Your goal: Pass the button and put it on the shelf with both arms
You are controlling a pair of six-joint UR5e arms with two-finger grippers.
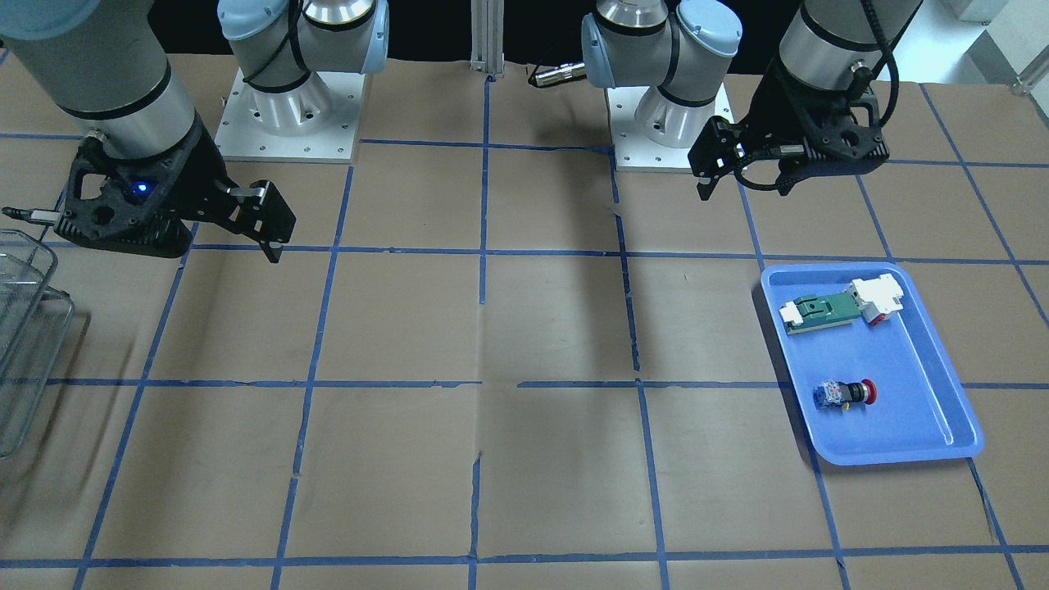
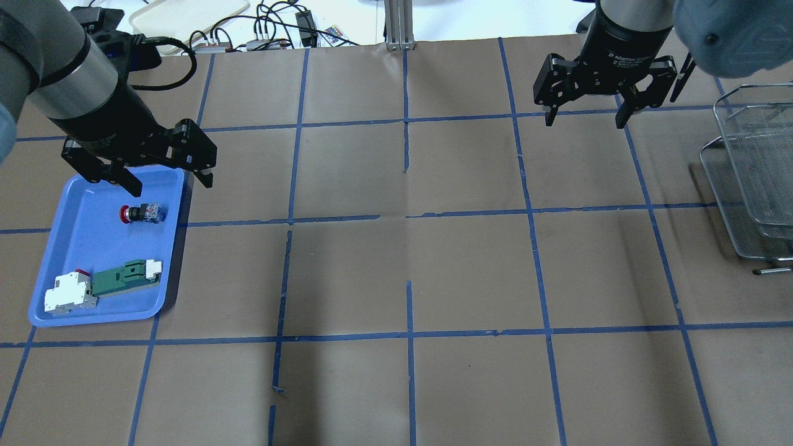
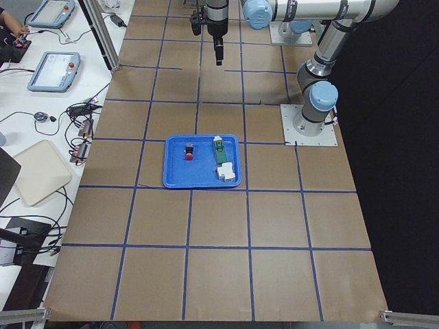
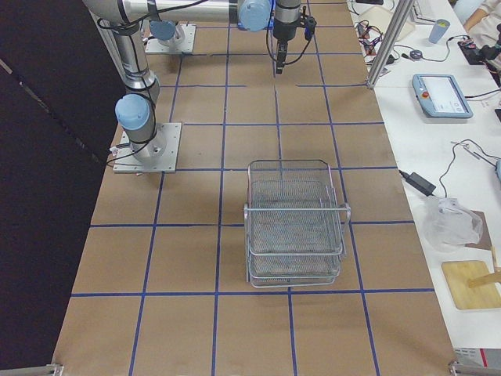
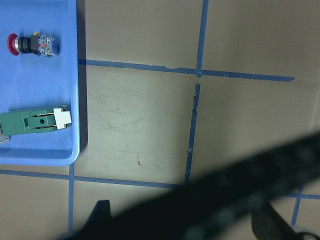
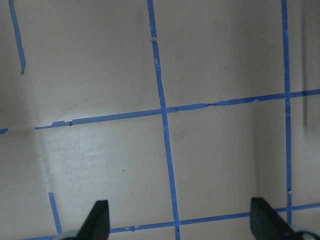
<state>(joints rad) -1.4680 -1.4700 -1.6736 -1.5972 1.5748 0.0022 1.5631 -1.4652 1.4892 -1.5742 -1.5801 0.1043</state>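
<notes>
The button [image 2: 141,214], with a red cap and a blue-and-white rear block, lies on its side in the blue tray [image 2: 99,244]; it also shows in the front view [image 1: 844,394] and the left wrist view [image 5: 32,44]. My left gripper [image 2: 170,184] hangs open and empty above bare table beside the tray, toward the table's middle. My right gripper [image 2: 585,121] is open and empty over bare table, left of the shelf [image 2: 753,179]. The shelf is a silver wire-mesh rack at the table's right end and is empty in the right side view [image 4: 293,223].
A green-and-white component [image 2: 105,286] lies in the tray nearer the robot than the button. The table is brown paper with a grid of blue tape. Cables and a white tray lie beyond the far edge. A dark blurred band crosses the left wrist view.
</notes>
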